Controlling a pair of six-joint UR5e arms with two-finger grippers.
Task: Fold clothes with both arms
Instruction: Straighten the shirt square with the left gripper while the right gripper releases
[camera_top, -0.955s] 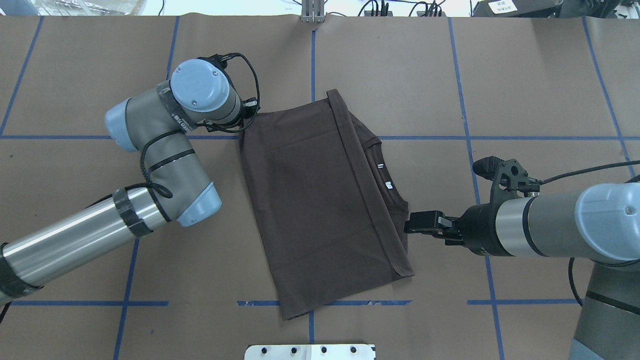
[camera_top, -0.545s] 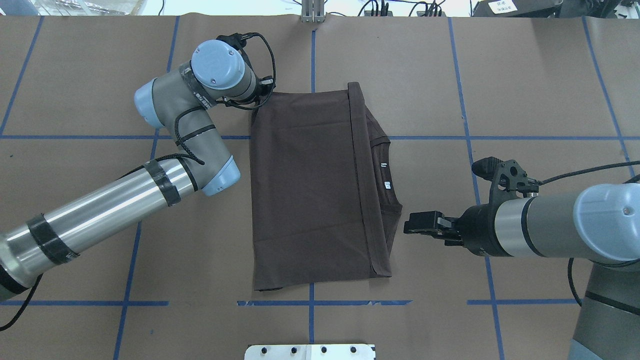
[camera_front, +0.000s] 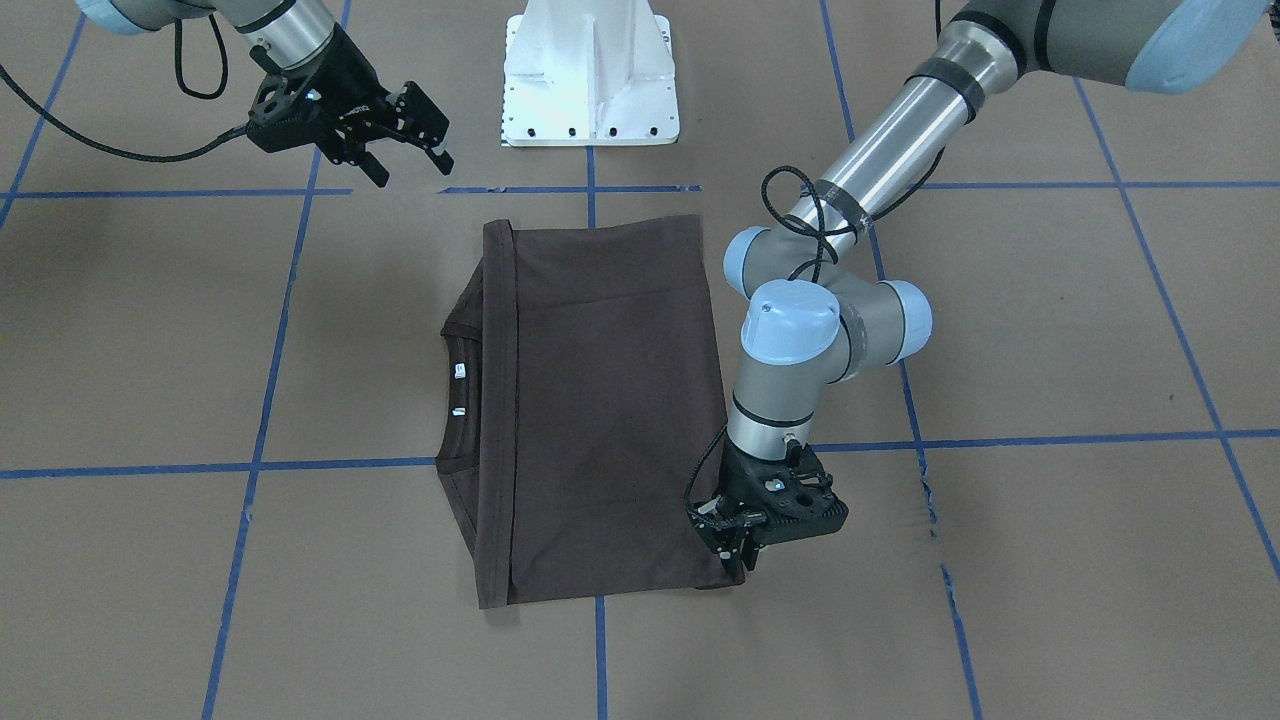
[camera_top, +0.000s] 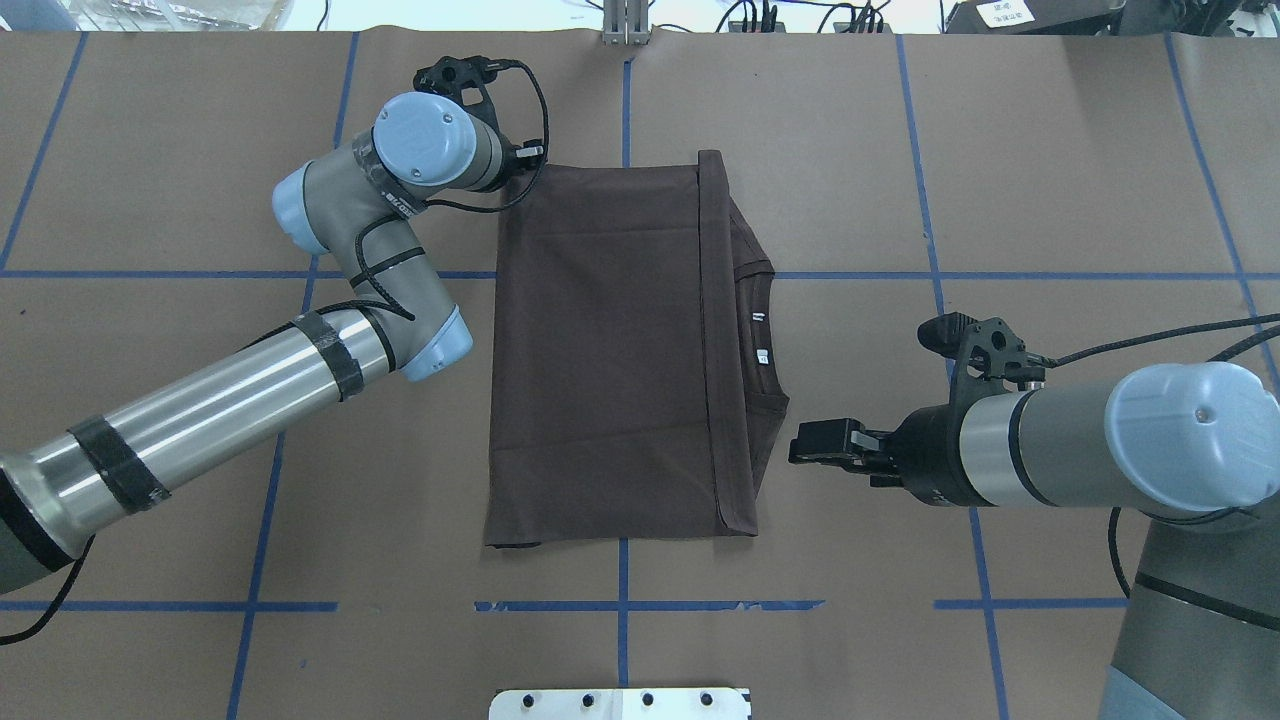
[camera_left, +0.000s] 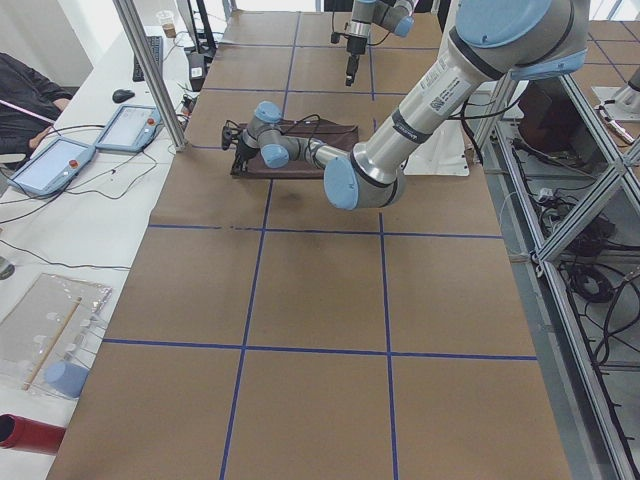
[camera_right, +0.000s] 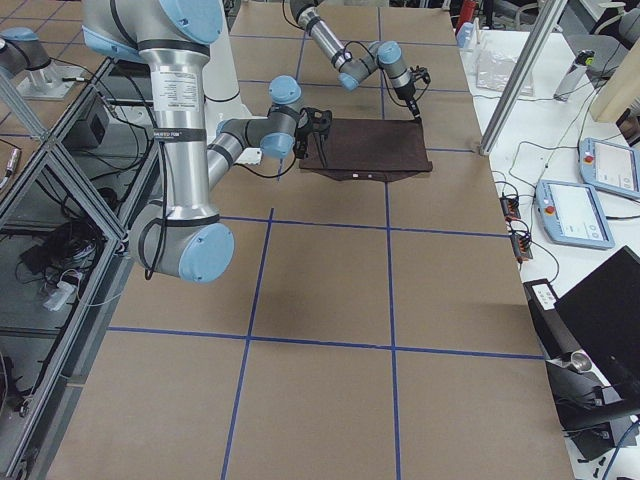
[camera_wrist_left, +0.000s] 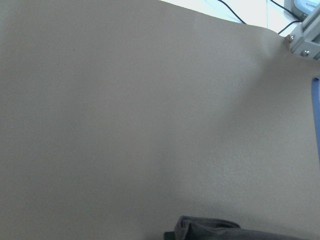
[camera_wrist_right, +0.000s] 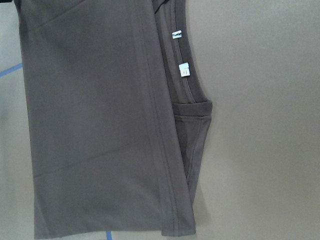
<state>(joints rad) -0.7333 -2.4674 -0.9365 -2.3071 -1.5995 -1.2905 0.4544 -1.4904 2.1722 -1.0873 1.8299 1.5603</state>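
The dark brown T-shirt (camera_top: 610, 350) lies folded into a rectangle in the middle of the table, with its collar and white labels (camera_top: 760, 335) showing along the right edge. It also shows in the front-facing view (camera_front: 600, 400) and the right wrist view (camera_wrist_right: 100, 125). My left gripper (camera_front: 738, 562) points down at the shirt's far left corner (camera_top: 515, 172) and is opening to let go of that corner. A bit of fabric (camera_wrist_left: 210, 231) shows at the bottom of the left wrist view. My right gripper (camera_top: 805, 445) is open and empty, a short gap from the shirt's right edge; its spread fingers show in the front-facing view (camera_front: 410, 165).
The table is covered in brown paper with blue tape lines (camera_top: 620, 605). The white pedestal base (camera_front: 590, 80) stands at the near edge. An aluminium post (camera_top: 625, 25) and cables sit at the far edge. Tablets (camera_left: 50, 165) lie on a side table beyond it.
My left gripper pulled the shirt's far left corner away and to the right, so the shirt turned square to the tape lines and its right edge drew off the right gripper. The right gripper shifted slightly left.
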